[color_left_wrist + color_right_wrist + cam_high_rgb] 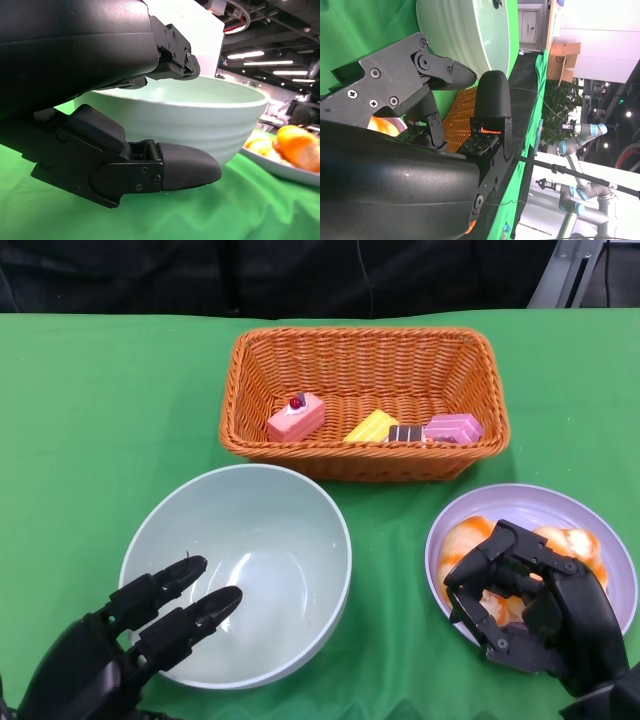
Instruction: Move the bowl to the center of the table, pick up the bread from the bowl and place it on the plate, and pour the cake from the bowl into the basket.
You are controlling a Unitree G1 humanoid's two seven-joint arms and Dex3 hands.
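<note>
1. My left hand [140, 625] sits at the near left of the green desk [90, 430], its fingers [205, 608] stretched out straight and apart, reaching over the near rim of the bowl [300, 510]. They hold nothing. The left wrist view shows a lower finger [185, 167] lying just outside the bowl's wall, above the cloth.

2. The bowl is pale green and stands upright near the middle of the desk, a little left of centre. Its inside shows only bare surface.

3. Behind the bowl and just beside its far rim stands the orange wicker basket [365, 465]. Inside it lie a pink cake with a red berry [296, 417], a yellow wedge [371, 427], a dark chocolate slice [405, 433] and a pink-and-purple slice [453, 428], all on the basket floor.

4. To the right of the bowl, apart from it and in front of the basket's right corner, is the lilac plate [560, 502]. The bread [572, 543], orange and pale, lies on it.

5. My right hand [530, 605] hangs over the near part of the plate, covering some of the bread. Its fingers [490, 555] are curled inward over the bread; I cannot tell whether they pinch it or merely arch over it.
</note>
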